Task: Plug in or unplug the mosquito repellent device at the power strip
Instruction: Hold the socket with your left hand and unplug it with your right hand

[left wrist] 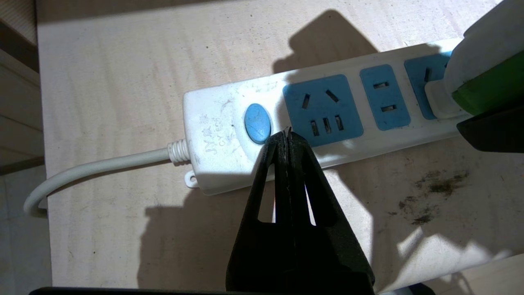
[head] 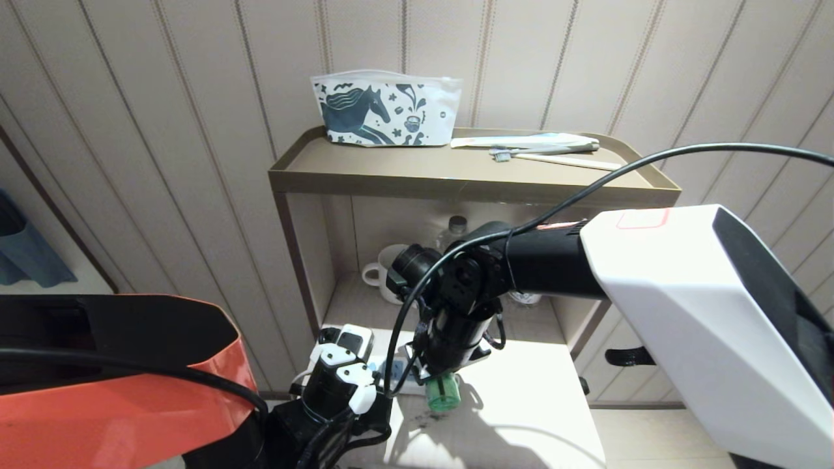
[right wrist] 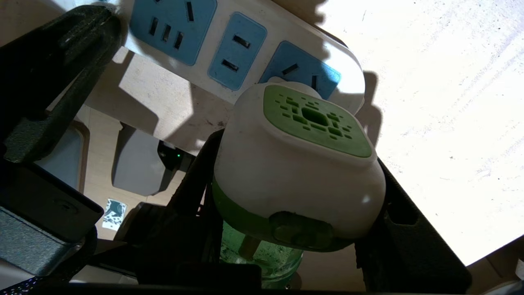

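Note:
The white power strip [left wrist: 221, 135] lies on the pale table [left wrist: 123, 82], its cord [left wrist: 102, 168] running off the edge. The mosquito repellent device [right wrist: 299, 164], with a white-and-green head and a green bottle, sits with its plug end at the strip's end socket [right wrist: 323, 73]. My right gripper [right wrist: 297, 151] is shut on the device's head, one finger on each side. My left gripper [left wrist: 285, 133] is shut and empty, its tips over the strip beside the blue oval button [left wrist: 257, 123]; I cannot tell if they touch. The head view shows the device's bottle [head: 443, 393] below the right wrist.
Behind the table stands a shelf unit [head: 469, 179] with a horse-print pouch [head: 384, 107] and a toothbrush [head: 541, 153] on top. A white mug [head: 384, 270] and a clear bottle [head: 457, 228] stand inside. A dark stain [left wrist: 434, 192] marks the table near the strip.

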Available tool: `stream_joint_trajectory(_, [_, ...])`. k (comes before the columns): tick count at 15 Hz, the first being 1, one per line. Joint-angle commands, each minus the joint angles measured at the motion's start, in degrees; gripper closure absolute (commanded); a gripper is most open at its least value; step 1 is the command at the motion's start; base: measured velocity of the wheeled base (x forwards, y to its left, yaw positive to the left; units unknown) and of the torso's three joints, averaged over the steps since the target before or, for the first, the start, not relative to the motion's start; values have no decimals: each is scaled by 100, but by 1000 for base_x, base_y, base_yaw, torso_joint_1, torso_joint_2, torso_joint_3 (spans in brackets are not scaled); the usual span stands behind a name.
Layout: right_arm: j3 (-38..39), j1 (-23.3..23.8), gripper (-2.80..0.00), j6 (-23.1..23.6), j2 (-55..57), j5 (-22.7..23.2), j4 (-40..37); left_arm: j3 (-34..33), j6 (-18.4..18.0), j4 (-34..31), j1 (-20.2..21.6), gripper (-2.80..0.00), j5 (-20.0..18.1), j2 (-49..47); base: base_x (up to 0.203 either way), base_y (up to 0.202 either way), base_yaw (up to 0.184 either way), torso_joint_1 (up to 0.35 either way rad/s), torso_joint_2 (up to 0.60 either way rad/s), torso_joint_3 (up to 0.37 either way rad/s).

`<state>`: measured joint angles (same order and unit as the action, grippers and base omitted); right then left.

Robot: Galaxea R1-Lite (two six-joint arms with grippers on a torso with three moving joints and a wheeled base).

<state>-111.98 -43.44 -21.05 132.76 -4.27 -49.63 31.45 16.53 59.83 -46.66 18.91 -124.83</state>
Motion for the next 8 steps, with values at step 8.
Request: stream_joint_trajectory(8, [-8,-6,0,5,-35,-4,-27,57,68,80,-217,0,166,-172,0,0,0,0,0,0])
